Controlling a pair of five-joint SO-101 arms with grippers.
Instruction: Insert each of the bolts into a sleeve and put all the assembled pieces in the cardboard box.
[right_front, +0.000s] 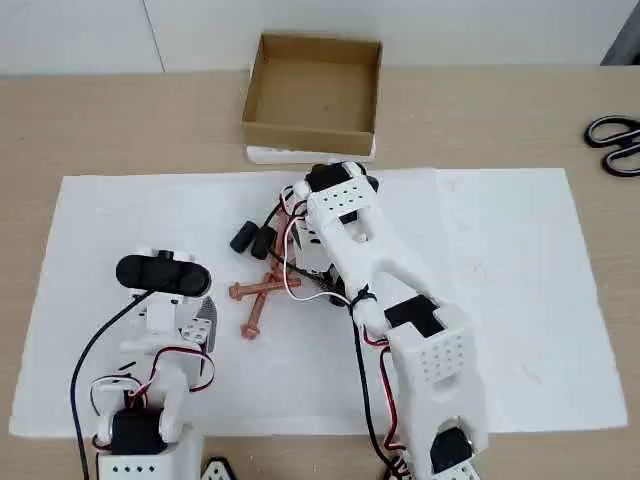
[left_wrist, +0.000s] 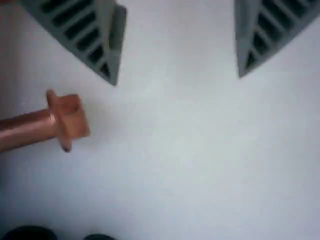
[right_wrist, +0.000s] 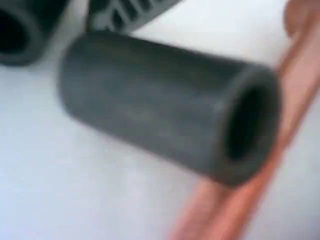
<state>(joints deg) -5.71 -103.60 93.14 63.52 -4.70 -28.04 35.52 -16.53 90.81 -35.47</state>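
Note:
Copper-coloured bolts (right_front: 258, 296) lie crossed on the white paper near the table's middle. Two black sleeves (right_front: 253, 240) lie side by side just beyond them. My right gripper (right_front: 291, 226) hangs low beside these sleeves; its wrist view has one black sleeve (right_wrist: 165, 107) very close, lying on its side, a second sleeve (right_wrist: 20, 30) behind it, and a bolt shaft (right_wrist: 250, 190) alongside. My left gripper (left_wrist: 177, 75) is open over bare paper, with a bolt's flanged head (left_wrist: 67, 120) just outside one finger (left_wrist: 95, 35). The cardboard box (right_front: 312, 125) stands at the back.
White paper (right_front: 520, 300) covers most of the wooden table. Scissors (right_front: 615, 140) lie at the far right edge. A white block (right_front: 300, 156) sits under the box's front edge. Cables hang from my right arm near the bolts.

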